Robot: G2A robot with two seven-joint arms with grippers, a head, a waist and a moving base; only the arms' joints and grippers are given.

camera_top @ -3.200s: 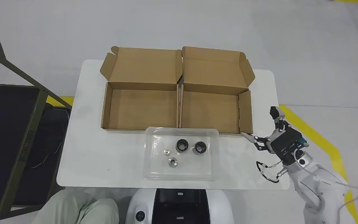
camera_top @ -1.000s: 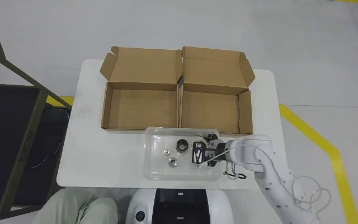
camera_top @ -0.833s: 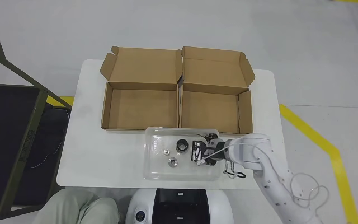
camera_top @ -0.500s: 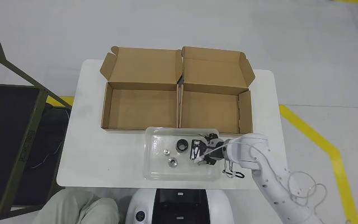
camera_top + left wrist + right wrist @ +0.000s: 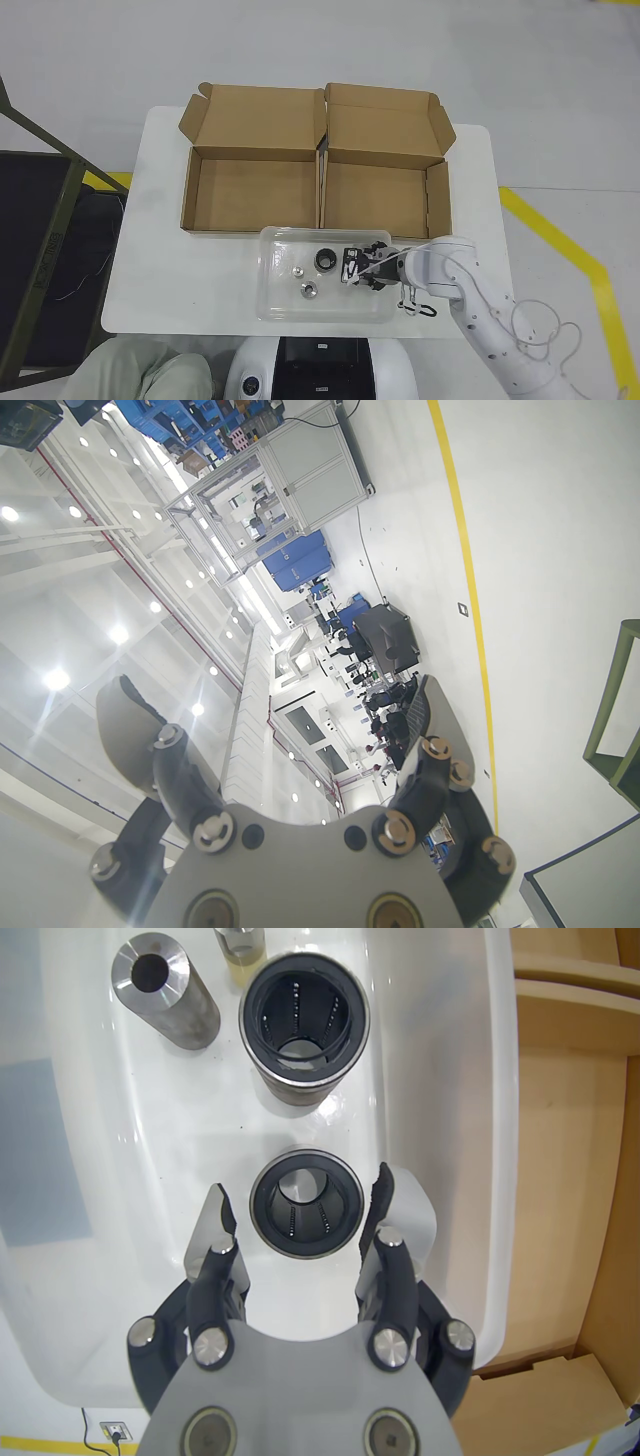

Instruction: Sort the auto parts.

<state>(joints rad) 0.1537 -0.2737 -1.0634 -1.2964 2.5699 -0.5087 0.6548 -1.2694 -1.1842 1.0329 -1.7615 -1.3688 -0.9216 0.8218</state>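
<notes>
R claw [image 5: 301,1190], jaws wide & not yet closed, straddles the upright black bearing [image 5: 306,1202] in the clear tray [image 5: 500,1128] on the bench [image 5: 160,250], set to pinch its sides, prob. for a cardboard box [image 5: 375,200] behind; L claw [image 5: 272,700] wide, empty, aimed off-bench.

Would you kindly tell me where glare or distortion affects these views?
Right wrist view: highlights glint on the tray beside the farther bearing. Left wrist view: ceiling lamps flare behind the left pincer, and the yellow floor line bows. Top view: even light.
</notes>
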